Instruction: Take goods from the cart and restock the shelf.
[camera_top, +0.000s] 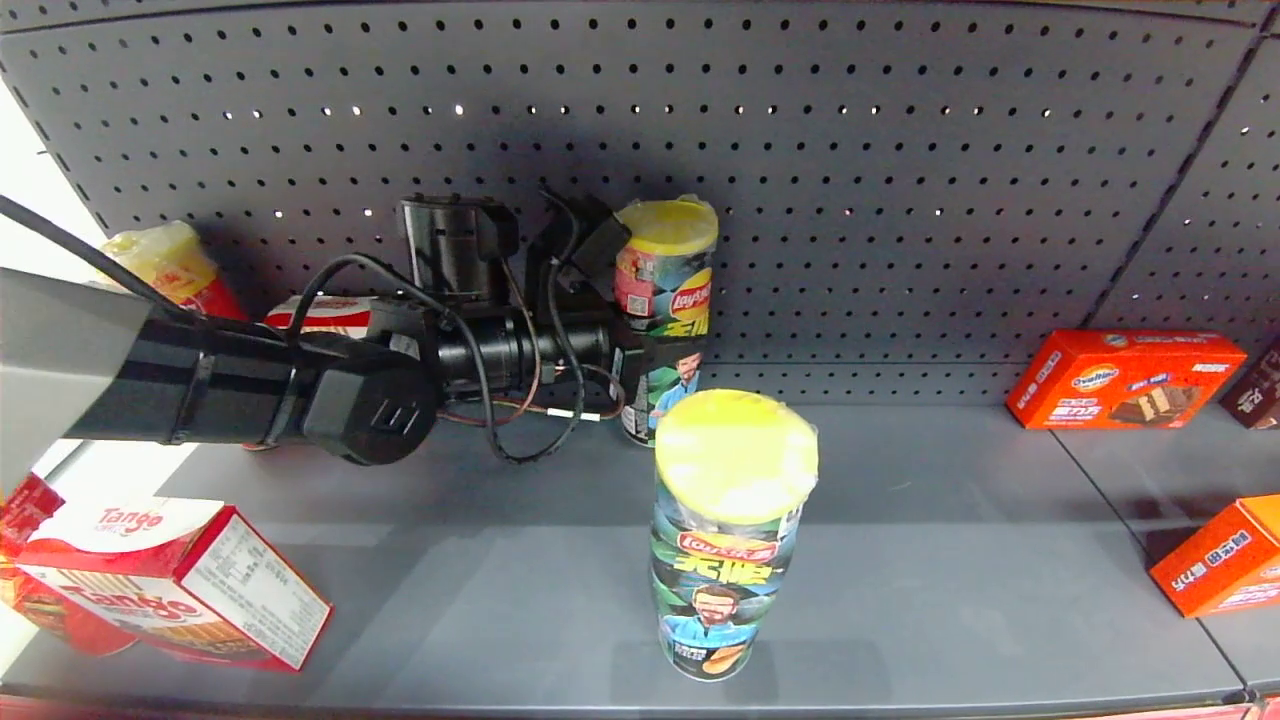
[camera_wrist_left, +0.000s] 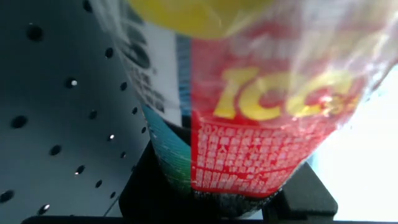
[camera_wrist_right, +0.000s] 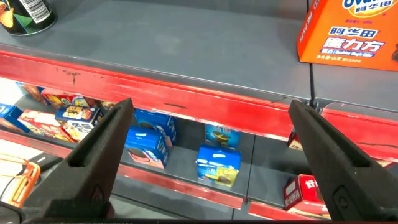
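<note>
A chips can (camera_top: 665, 300) with a yellow lid stands upright near the pegboard back wall, its base at or just above the grey shelf (camera_top: 950, 560). My left gripper (camera_top: 625, 315) is shut on the can from the left side. In the left wrist view the can (camera_wrist_left: 261, 124) sits close up between the dark fingers of the left gripper (camera_wrist_left: 230, 199). A second, matching chips can (camera_top: 725, 540) stands free on the shelf in front of it. My right gripper (camera_wrist_right: 214, 158) is open and holds nothing, below the shelf's red front edge (camera_wrist_right: 186, 93).
A wafer box (camera_top: 180, 585) lies at the shelf's front left. Another yellow-lidded can (camera_top: 170, 265) and a red-white box (camera_top: 330, 312) sit behind my left arm. Orange boxes (camera_top: 1125, 380) (camera_top: 1215, 555) stand at the right. Blue boxes (camera_wrist_right: 149, 137) line a lower shelf.
</note>
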